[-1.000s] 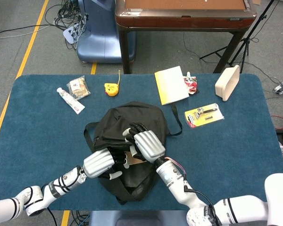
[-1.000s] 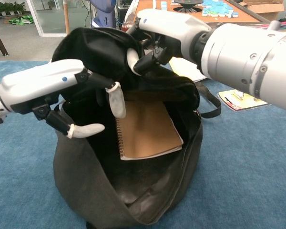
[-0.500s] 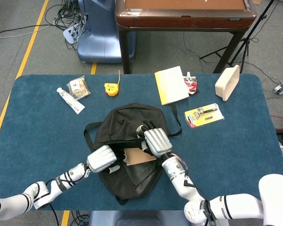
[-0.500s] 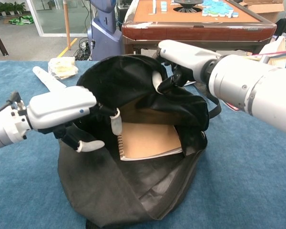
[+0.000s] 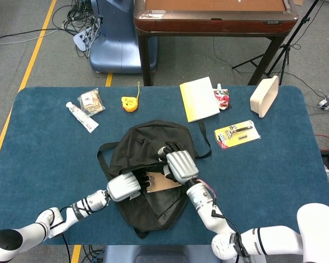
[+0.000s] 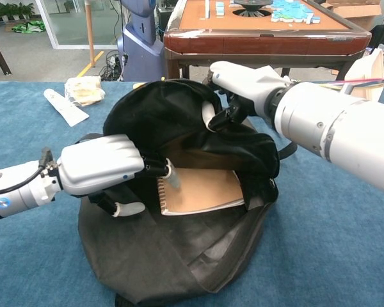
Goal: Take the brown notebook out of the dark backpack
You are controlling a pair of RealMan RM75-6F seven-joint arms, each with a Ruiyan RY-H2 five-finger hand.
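Observation:
The dark backpack [image 5: 145, 156] lies in the middle of the blue table [image 5: 44, 159] with its mouth toward me. Inside it the brown spiral notebook [image 6: 201, 190] lies flat; the head view shows only a strip of the notebook [image 5: 163, 183]. My right hand [image 6: 243, 83] grips the backpack's upper flap [image 6: 160, 112] and holds it up off the notebook. My left hand [image 6: 102, 173] reaches into the mouth from the left, and one fingertip [image 6: 173, 179] touches the notebook's spiral edge. It holds nothing. From above, the left hand [image 5: 125, 187] and the right hand [image 5: 181, 164] sit close together over the opening.
Behind the backpack lie a yellow booklet [image 5: 199, 98], a red packet [image 5: 221, 99], a razor pack [image 5: 237, 133] and a cream case [image 5: 264, 96]. At the back left are a yellow tape measure [image 5: 129, 103], a snack bag [image 5: 91, 101] and a white tube [image 5: 81, 116].
My left hand has let go of the mouth's edge and moved right, onto the notebook's spiral side. The raised flap has come down lower, still held by the right hand.

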